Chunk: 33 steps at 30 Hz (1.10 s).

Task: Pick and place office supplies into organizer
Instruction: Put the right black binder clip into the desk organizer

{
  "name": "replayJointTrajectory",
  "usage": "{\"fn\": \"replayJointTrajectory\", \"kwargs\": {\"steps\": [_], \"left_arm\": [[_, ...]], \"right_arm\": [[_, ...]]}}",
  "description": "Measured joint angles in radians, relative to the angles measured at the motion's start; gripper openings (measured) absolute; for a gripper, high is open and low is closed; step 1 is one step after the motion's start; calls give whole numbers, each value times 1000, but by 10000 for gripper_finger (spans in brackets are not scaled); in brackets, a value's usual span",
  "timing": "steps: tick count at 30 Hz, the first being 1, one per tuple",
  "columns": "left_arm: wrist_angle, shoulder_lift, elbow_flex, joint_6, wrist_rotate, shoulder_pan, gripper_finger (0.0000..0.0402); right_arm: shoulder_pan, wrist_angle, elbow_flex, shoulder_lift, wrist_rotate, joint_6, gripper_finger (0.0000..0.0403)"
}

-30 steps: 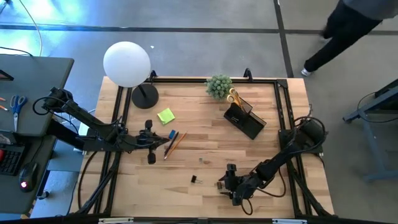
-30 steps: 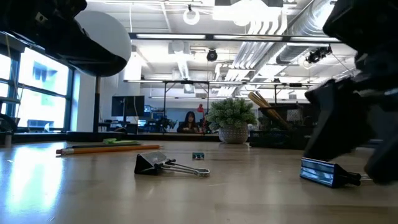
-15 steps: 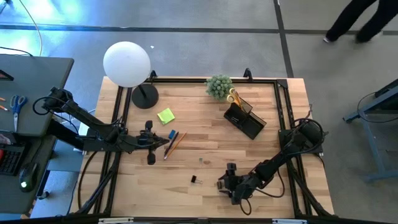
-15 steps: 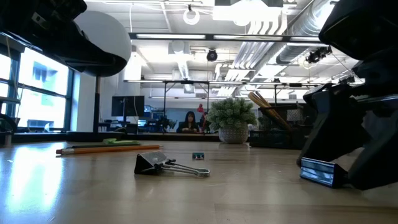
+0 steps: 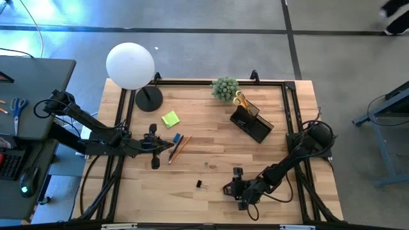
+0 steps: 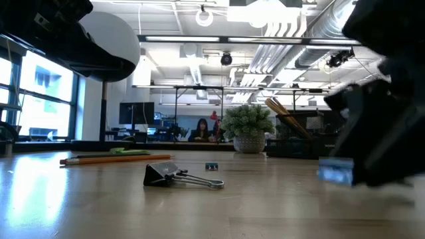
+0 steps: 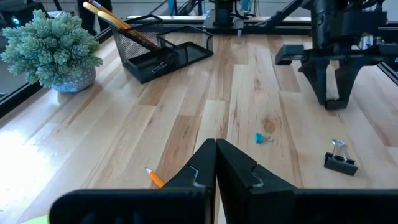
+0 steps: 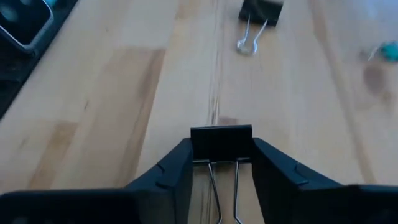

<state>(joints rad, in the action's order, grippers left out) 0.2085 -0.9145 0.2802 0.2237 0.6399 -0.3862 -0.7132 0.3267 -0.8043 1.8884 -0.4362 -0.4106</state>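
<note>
High view: the right hand [image 5: 238,189] works low over the light wooden tabletop [image 5: 211,137] near its front edge, toward the front-right corner; the small black wire-mesh organizer [image 5: 251,122] sits well apart near the back-right corner, and the left hand [image 5: 154,144] waits shut and empty near the left edge beside the orange and dark pencils [image 5: 177,146]. Low view: the right hand [image 6: 378,143] appears blurred at the right, a second black binder clip [image 6: 163,174] lying free mid-tabletop. Left wrist view: that free clip [image 7: 339,160] lies near the right arm. Right wrist view: the right hand [image 8: 221,169] has its fingers [image 8: 163,177] half closed against the sides of a small black binder clip with silver wire handles [image 8: 222,144]. Its long axis lies across the fingers; the handles point back toward the wrist. Risk: contact covers only the body's ends, so the clip may pivot or slip during lifting.
</note>
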Motion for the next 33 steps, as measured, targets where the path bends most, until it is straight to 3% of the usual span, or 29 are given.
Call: {"fn": "replayJointTrajectory", "kwargs": {"steps": [6,14,19,26,33], "left_arm": [[0,0,0,-1,0,0,1],[0,0,0,-1,0,0,1],[0,0,0,-1,0,0,1],[-2,0,0,-1,0,0,1],[-3,0,0,-1,-3,0,1]], "right_arm": [[0,-37,0,-96,-61,60,155],[24,-204,0,-298,-319,119,132],[98,-430,0,-410,-448,142,137],[282,-704,0,-457,-475,195,148],[440,-777,2,-454,-470,210,140]]}}
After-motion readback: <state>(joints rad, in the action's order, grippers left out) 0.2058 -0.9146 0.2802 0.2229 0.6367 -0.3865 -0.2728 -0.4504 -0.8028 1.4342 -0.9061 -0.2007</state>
